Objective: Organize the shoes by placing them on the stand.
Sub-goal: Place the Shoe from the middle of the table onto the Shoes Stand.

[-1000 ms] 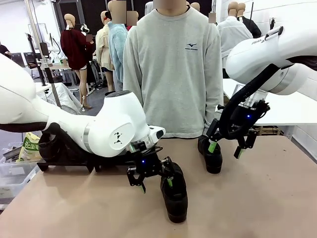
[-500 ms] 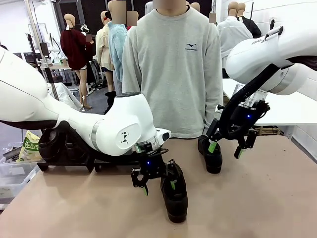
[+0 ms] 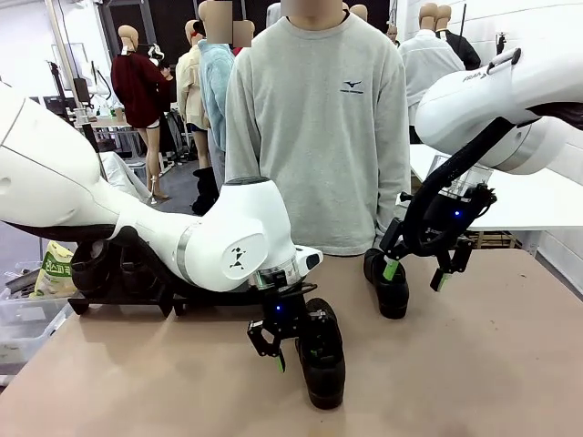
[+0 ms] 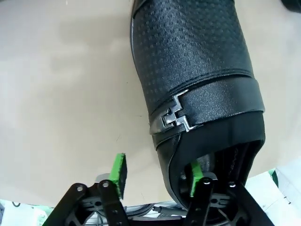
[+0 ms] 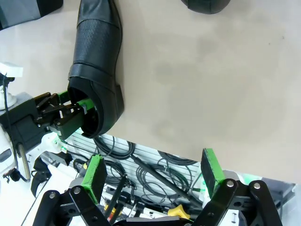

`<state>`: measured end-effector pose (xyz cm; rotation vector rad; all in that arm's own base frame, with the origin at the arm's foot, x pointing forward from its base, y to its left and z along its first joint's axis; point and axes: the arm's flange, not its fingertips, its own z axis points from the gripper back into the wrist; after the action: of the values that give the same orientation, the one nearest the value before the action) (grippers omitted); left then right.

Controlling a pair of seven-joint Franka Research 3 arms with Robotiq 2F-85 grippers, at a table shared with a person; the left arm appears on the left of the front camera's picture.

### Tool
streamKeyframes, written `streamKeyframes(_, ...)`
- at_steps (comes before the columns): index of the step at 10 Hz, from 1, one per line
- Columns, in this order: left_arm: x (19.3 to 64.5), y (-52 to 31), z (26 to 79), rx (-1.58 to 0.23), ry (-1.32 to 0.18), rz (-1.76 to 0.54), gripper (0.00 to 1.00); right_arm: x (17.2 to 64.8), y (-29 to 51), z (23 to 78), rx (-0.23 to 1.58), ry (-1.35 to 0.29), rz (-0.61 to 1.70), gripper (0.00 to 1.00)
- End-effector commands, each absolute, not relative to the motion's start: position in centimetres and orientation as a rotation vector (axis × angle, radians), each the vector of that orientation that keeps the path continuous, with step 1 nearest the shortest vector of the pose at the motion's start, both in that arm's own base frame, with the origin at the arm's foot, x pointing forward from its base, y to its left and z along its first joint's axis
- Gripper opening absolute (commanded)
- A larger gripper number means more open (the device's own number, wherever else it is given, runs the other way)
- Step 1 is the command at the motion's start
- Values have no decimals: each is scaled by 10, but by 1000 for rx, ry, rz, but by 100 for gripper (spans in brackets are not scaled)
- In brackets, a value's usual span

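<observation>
Front view: 2 shoes are seen lying on the tabletop, so the job is judged to be only partly done. The near shoe is straddled by the left tool. 1 green pad is seen outside the side wall with a gap, and the other pad is tucked inside the opening, so the shoe is not yet pinched. The far shoe is hovered over by the right tool, whose jaws are spread wide, and nothing is held. The stand is found at the left, behind the left arm, and 2 dark shoes seem to be placed on it already. Both tabletop shoes are left to be lifted and set there.
</observation>
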<state>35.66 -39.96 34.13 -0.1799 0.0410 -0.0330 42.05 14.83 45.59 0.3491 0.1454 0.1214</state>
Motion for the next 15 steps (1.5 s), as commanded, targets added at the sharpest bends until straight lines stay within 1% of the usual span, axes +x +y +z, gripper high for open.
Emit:
streamKeyframes(1,363,-402,344,-193,78,-58,15,420,148,458,323,155,108,100)
streamKeyframes(2,362,-402,347,-201,70,-60,0,420,148,458,323,155,108,100)
streamKeyframes(6,363,-400,345,-207,76,-60,0,420,148,458,323,155,108,100)
streamKeyframes(8,363,-400,345,-230,111,-57,0,420,148,458,323,155,108,100)
streamKeyframes(10,361,-396,350,-260,96,-81,0,420,148,458,323,155,108,100)
streamKeyframes(12,349,-377,391,-339,-3,-149,0,420,148,458,323,155,108,100)
streamKeyframes(14,333,-340,449,-334,-218,-212,0,420,148,458,323,155,108,100)
streamKeyframes(15,333,-316,469,-303,-290,-210,0,420,148,458,323,155,108,100)
